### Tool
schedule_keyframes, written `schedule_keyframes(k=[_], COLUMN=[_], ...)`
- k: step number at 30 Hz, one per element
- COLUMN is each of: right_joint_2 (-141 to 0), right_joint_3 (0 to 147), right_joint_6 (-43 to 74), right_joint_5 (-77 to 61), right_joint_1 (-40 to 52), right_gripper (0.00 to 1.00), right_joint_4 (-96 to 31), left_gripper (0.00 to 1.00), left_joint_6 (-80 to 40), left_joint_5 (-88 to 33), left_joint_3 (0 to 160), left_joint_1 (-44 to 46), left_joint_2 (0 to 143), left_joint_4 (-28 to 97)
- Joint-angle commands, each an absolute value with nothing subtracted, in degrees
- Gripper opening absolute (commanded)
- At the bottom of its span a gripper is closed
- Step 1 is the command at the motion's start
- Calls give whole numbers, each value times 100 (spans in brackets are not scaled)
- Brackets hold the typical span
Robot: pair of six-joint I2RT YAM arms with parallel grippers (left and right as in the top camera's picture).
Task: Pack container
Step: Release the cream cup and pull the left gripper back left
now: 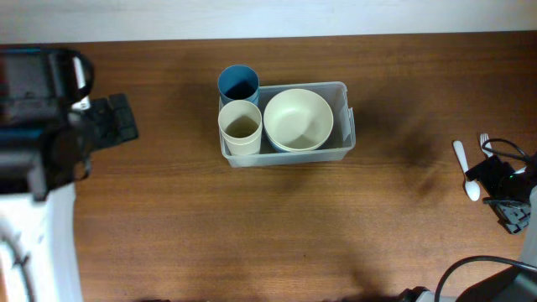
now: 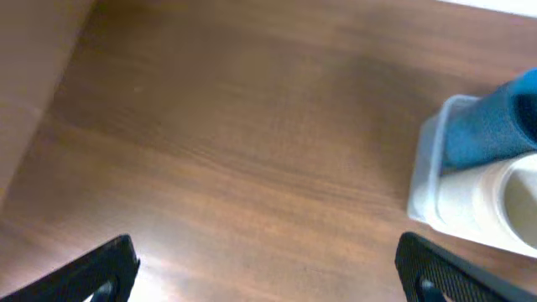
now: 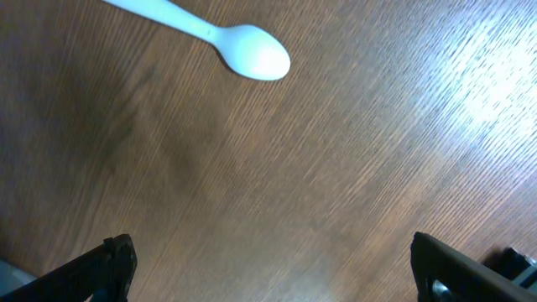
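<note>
The container point(image 1: 347, 117) sits mid-table, well apart from both arms, and holds a blue cup point(image 1: 238, 84), a cream cup point(image 1: 240, 126) and a cream bowl point(image 1: 298, 119). It is judged to be thin, light, slightly flexible, slick plastic, best taken at the rim of a short end wall, since smooth walls may bow or slip under a pinch. The left gripper point(image 2: 268, 277) and right gripper point(image 3: 273, 268) stand wide open and empty, the right near a white spoon point(image 3: 243, 46); no brand, label or writing is legible.

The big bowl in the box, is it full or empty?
Empty. From overhead, the cream bowl shows only its bare inside, sitting upright in the container.
</note>
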State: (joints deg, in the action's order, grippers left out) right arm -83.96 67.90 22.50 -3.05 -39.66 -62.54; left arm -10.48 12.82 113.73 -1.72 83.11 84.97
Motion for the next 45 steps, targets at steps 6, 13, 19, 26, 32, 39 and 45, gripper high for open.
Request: schedule_keyframes(k=[6, 13, 19, 26, 32, 39, 45], right_joint_2=[-8390, -8390, -8390, -8390, -8390, -8390, -8390], right_joint_3=[6792, 6792, 6792, 6792, 6792, 6792, 6792], right_joint_6=[2300, 2300, 2300, 2300, 2300, 2300, 2303], right_joint_5=[-318, -318, -318, -318, -318, -318, -320], right_joint_1=[-3979, -3979, -3979, -3979, -3979, -3979, -3979], right_gripper=[99, 99, 99, 99, 99, 99, 99], right_joint_4=[-6252, -6252, -6252, -6252, -6252, -5767, -5721], left_gripper=[100, 100, 100, 100, 100, 100, 100], left_joint_6=[-1133, -1131, -1131, -1063, -1066, -679, -567], left_joint_5=[810, 773, 766, 436, 482, 578, -69], left_joint_3=[9577, 9078, 9078, 8700, 7854, 7380, 6670], left_joint_1=[-360, -360, -353, -353, -355, -353, -353], left_joint_2=[8392, 8403, 8346, 7745, 6936, 6928, 6796], left_joint_4=[7290, 7210, 7387, 6860, 5865, 5194, 4515])
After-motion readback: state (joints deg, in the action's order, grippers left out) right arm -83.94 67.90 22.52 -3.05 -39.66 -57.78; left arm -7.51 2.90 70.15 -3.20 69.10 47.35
